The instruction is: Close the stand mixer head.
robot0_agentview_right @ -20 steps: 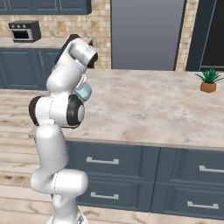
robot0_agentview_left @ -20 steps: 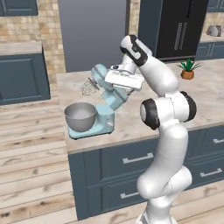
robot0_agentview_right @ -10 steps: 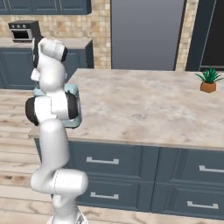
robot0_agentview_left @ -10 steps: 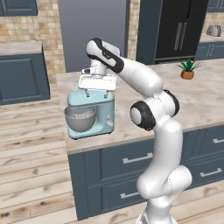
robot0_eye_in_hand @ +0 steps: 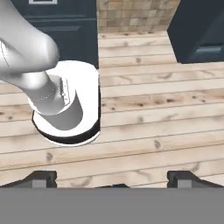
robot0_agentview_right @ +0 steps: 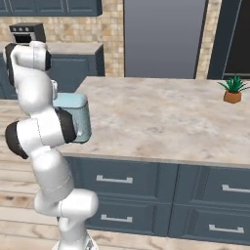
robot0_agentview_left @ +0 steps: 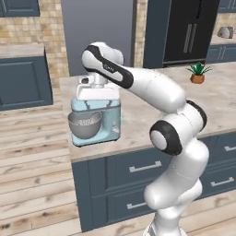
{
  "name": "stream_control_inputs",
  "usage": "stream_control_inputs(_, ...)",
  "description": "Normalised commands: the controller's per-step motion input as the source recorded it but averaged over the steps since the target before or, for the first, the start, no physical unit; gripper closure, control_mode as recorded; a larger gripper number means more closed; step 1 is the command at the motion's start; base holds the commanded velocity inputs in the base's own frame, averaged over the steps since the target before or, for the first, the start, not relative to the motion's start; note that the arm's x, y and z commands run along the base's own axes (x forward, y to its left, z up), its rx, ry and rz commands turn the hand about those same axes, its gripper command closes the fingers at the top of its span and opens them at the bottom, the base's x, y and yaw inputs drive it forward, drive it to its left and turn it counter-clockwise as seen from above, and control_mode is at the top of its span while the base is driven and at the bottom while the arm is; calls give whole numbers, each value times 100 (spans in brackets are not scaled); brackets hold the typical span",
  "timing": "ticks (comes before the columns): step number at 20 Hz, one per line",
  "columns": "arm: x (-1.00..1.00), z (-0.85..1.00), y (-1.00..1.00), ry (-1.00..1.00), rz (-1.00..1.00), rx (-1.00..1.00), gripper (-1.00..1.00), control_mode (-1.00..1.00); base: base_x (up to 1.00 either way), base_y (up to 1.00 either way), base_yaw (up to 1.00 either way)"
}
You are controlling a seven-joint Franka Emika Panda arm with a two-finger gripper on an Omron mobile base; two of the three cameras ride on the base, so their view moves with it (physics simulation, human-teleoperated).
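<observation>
The light-blue stand mixer stands near the left front corner of the island counter. Its stand mixer head lies level, down over the grey steel bowl, and the whisk is hidden. My gripper rests flat on top of the head, pointing down. In the right base view my arm covers most of the mixer, leaving a pale-blue side showing. In the hand view the fingertips stand far apart, so my gripper is open and holds nothing.
The marble island counter runs right to a small potted plant, also seen as the plant. Dark cabinets and a fridge line the back wall. A toaster oven sits on the far counter. Wooden floor lies below my hand.
The mixer head has gone from tilted up with the whisk showing to level over the bowl. My arm swung left and down with it and now lies on top.
</observation>
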Motion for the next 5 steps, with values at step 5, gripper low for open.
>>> stream_control_inputs(5,0,0,0,0,0,0,-100,-100,0,0,0)
